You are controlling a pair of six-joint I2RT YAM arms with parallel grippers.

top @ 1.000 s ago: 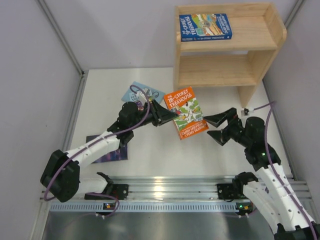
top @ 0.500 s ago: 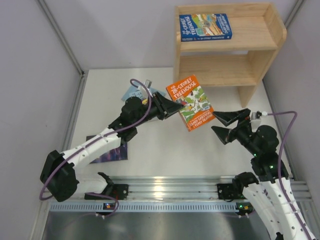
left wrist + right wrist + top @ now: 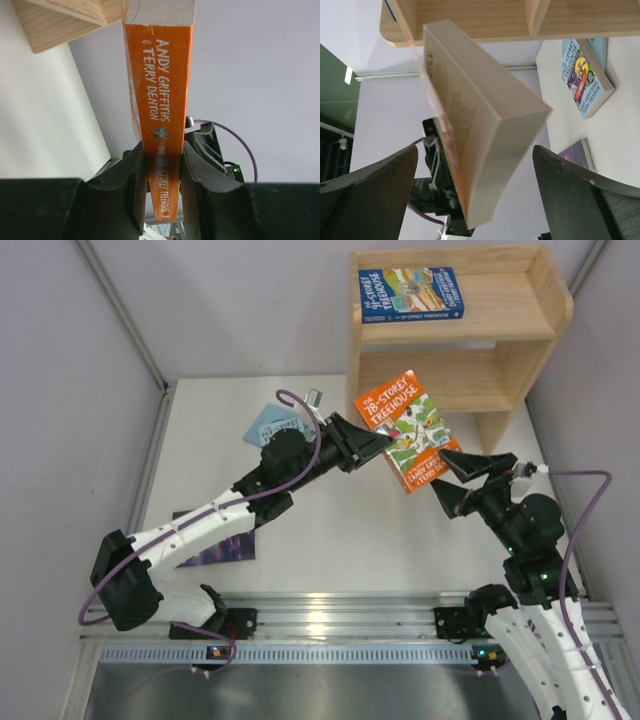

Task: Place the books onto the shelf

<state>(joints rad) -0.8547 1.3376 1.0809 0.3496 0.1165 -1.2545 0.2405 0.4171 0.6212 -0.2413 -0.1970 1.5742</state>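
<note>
My left gripper [image 3: 372,445] is shut on the spine end of the orange "Treehouse" book [image 3: 408,430] and holds it in the air, tilted, just in front of the wooden shelf [image 3: 525,315]. In the left wrist view both pads press the orange book's spine [image 3: 165,100] inside the left gripper [image 3: 163,165]. My right gripper [image 3: 443,478] stands open at the book's lower corner. In the right wrist view the book's page block [image 3: 485,125] hangs between the wide fingers of the right gripper [image 3: 476,172], touching neither. A dark blue book [image 3: 411,292] lies on the shelf's top level.
A light blue book [image 3: 270,424] lies on the table behind the left arm, and it appears with its purple picture [image 3: 585,75] in the right wrist view. A dark purple book [image 3: 225,548] lies at the near left. Grey walls close in both sides.
The left arm has carried the orange book up and to the right, toward the shelf. The right gripper has followed to the right, still open around the book's lower corner.
</note>
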